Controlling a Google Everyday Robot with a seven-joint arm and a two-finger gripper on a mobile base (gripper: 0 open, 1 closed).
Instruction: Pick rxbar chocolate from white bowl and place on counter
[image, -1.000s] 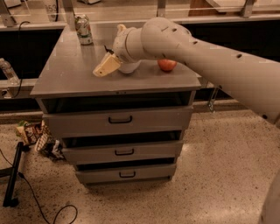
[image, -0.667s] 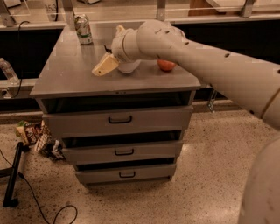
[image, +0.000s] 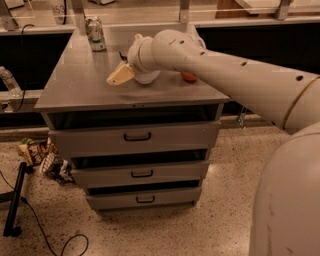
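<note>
The big robot arm (image: 240, 75) is smooth, round and white like a fat pipe. It reaches in from the right over the counter (image: 85, 87). The counter is flat, grey and a little shiny. It is the top of a grey metal cabinet (image: 135, 160) with three drawers, and each drawer has a thin black handle. The floor (image: 165, 230) is light with lots of tiny dark dots.

The gripper (image: 120, 75) is at the end of the arm. It is a cream colour and shaped like a wedge. It hangs low over the middle of the counter, just left of the white bowl (image: 149, 79). I cannot tell if the gripper is gripping something or not.

The white bowl is round and plain, and the arm hides most of it. A red apple (image: 189, 76) peeks out just right of the bowl. A shiny metal can (image: 95, 34) stands upright at the back left of the counter, well apart from the bowl.

The rxbar chocolate (image: 121, 56) may be the thin dark bit poking up just behind the gripper, near the bowl. It is too hidden to be sure.

Crinkly snack packets (image: 42, 155) lie on the floor to the left of the cabinet.
</note>
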